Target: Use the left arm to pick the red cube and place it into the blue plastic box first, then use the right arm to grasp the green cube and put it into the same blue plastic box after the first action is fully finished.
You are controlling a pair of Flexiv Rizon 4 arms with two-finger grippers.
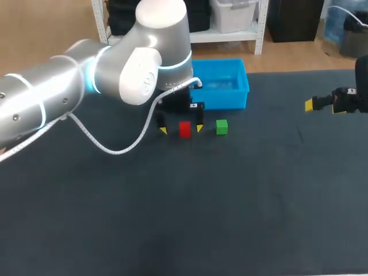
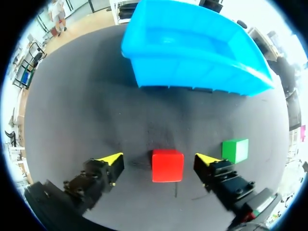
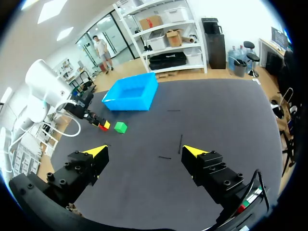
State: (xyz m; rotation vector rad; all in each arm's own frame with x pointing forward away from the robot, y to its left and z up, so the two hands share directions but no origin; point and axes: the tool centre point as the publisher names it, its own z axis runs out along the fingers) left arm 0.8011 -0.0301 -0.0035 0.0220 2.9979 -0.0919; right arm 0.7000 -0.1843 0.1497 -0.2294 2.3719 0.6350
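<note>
— Where is the red cube [image 2: 167, 165]?
— On the dark bench [image 1: 172, 218], between the two yellow-tipped fingers of the left pincer [image 2: 159, 160]. The left arm [image 1: 69, 86] reaches in over the bench to it.
— Does the pincer have hold of it?
— No. The fingers stand wide open, with bare bench showing on either side of the cube. Neither tip touches it.
— And the green cube [image 2: 235, 150]?
— Also on the bench, near the red one, just outside the pincer's right-hand finger and apart from it.
— The blue plastic box [image 2: 192, 72]?
— It sits upright on the bench just ahead of both cubes, on the far side from the robot. No cube shows in the part of its inside that I can see.
— What about the right pincer [image 3: 145, 150]?
— It hangs over the bench's right side, well apart from the cubes and the box. Its fingers are spread wide with nothing between them.
</note>
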